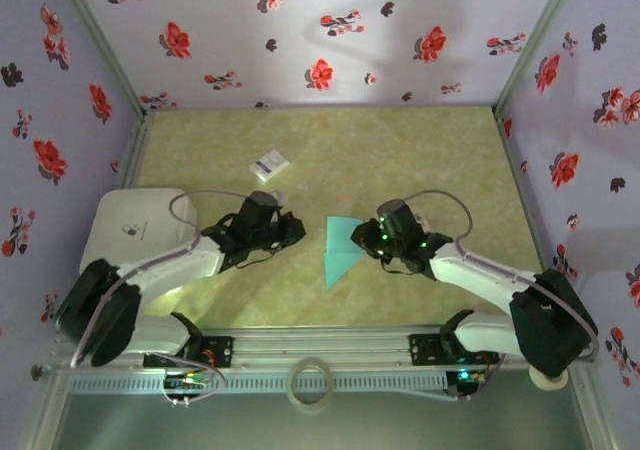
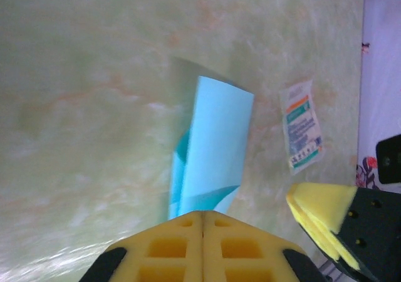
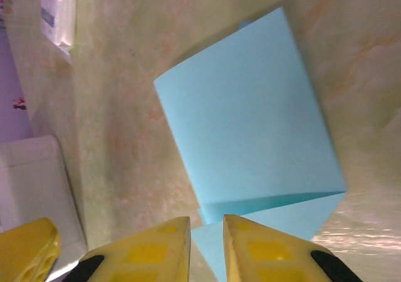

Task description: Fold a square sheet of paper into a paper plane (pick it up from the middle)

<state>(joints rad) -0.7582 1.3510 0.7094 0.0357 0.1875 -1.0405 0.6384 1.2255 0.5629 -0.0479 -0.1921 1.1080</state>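
Seeing teal paper sheet [image 1: 338,250] lying partly folded at mid-bench, between left hand [image 1: 296,232] and right hand [image 1: 360,236]. Seeing small white card [image 1: 268,164] lying nearer far edge.

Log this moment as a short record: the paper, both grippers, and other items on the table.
paper: teal sheet of paper, partly folded, on the table between the grippers
left gripper: jaws shut, holding nothing, to the left of the paper
right gripper: jaws slightly parted, over the paper's edge; contact unclear
other items: small white card; printed card; white box
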